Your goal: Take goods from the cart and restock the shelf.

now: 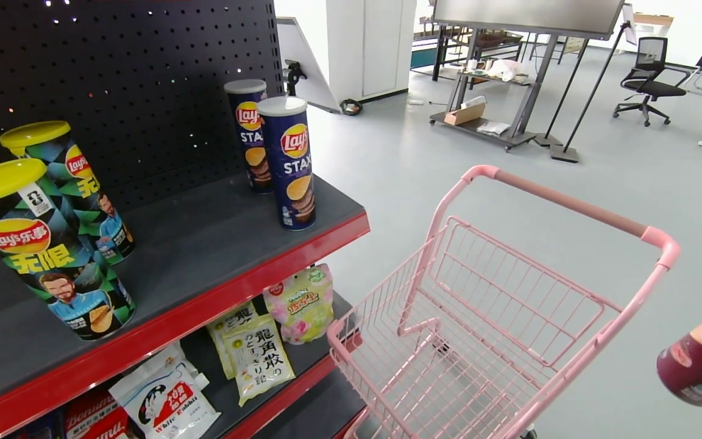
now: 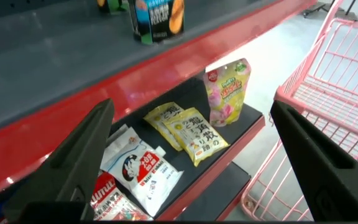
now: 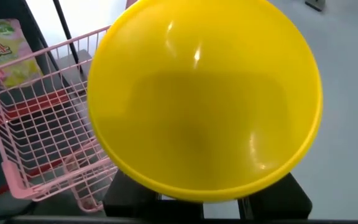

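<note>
R gripper (image 3: 207, 198) clamps maroon chip can (image 1: 701, 360), yellow lid, just off the cart's (image 1: 570, 204) handle-end corner, well apart from shelf (image 1: 205, 244). L gripper (image 2: 191, 162) wide open, empty. Can prob. light, stiff, slick; best held mid-body.

Bright even room light, glints on yellow-lidded can (image 3: 204, 106), wide-angle bending at edges

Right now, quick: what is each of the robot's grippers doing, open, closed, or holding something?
Left gripper: open, holding nothing.
Right gripper: shut on a dark red can with a yellow lid.
</note>
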Motion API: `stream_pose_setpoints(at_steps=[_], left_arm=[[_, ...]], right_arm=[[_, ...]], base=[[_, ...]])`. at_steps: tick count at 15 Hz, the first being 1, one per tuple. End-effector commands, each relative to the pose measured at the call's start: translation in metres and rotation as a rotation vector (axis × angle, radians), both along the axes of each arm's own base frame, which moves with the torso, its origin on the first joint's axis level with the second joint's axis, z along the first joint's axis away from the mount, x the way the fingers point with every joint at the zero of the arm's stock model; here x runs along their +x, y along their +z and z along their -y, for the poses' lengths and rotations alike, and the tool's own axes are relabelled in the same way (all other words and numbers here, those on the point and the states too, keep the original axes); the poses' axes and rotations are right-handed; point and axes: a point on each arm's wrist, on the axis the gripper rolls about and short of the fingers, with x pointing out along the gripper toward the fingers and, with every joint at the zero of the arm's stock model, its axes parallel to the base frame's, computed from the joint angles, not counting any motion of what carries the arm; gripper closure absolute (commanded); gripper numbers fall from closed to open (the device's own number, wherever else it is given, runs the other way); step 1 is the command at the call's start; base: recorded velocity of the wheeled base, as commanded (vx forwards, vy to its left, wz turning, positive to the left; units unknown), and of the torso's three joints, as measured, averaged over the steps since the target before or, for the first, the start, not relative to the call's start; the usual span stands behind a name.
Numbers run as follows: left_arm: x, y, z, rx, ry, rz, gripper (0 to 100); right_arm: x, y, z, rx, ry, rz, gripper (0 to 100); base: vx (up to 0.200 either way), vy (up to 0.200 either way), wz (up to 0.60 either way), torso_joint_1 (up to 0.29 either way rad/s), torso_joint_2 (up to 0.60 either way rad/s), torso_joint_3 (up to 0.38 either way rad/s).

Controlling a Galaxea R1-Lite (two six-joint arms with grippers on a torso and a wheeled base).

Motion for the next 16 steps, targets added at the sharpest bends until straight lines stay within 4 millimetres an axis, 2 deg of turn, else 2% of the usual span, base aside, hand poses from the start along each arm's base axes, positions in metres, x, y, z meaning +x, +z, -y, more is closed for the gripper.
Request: stream_pose_setpoints(at_steps=[1, 16], left_arm=[[0.0000, 0.0000, 0.0000, 0.000, 0.000, 0.000, 0], [0.0000, 0.0000, 0.0000, 0.002, 0.000, 0.000, 0]], right_arm=[[-0.0049, -0.0037, 0.0011, 0.001, 0.000, 0.007, 100], [-0.0025, -0.0106, 0.0003, -0.005, 0.006, -0.023, 100]], base=[[0.000, 0.000, 0.00, 0.212, -0.51, -0.305], [0.000, 0.000, 0.00, 0.158, -0.37, -0.213]])
